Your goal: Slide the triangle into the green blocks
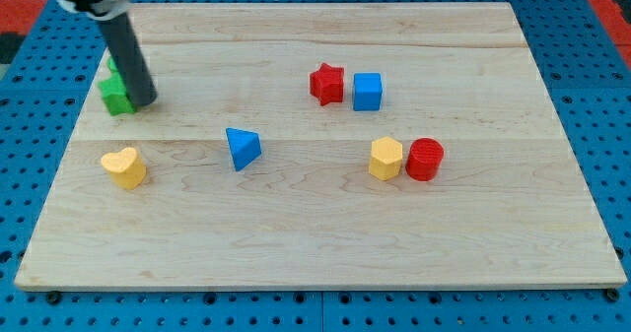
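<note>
Rod [126, 51] entered from view's top-left corner, slanted down and right. My tip [145, 101] rested on board [325, 233], touching right side of green block [116, 95]; green shape partly hidden behind rod, so could not be made out, nor whether one block or two. No jaws fitted, a bare rod only, so nothing to read as apart, together or clamped. Blue triangle [242, 148] lay left of board centre, well apart from my tip, at about 4 o'clock from it. Green block at about 10 o'clock from triangle, well apart. Yellow heart [124, 166] sat near board's left edge, at about 6 o'clock from green block and about 9 o'clock from triangle, clear of both. Red star [326, 84] and blue cube [367, 91] stood side by side in upper middle, just beside each other, star at 9 o'clock of cube; contact could not be told. Pair at about 2 o'clock from triangle. Yellow hexagon [385, 159] and red cylinder [425, 160] stood side by side right of centre, touching or nearly so, hexagon at 9 o'clock of cylinder. Pair at about 3 o'clock from triangle, well apart. Blue pegboard [592, 66] surrounded board on all sides.
</note>
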Available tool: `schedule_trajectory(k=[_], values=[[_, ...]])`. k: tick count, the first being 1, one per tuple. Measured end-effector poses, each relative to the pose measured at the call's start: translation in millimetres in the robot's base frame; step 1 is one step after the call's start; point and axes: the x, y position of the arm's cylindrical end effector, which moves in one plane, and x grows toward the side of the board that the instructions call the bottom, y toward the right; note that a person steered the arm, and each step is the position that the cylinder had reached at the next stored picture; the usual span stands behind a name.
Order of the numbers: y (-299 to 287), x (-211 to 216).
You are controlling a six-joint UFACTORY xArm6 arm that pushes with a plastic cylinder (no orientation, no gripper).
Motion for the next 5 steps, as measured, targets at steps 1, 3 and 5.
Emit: schedule_trajectory(k=[1, 3, 5], values=[[73, 6], [202, 63], [177, 99]])
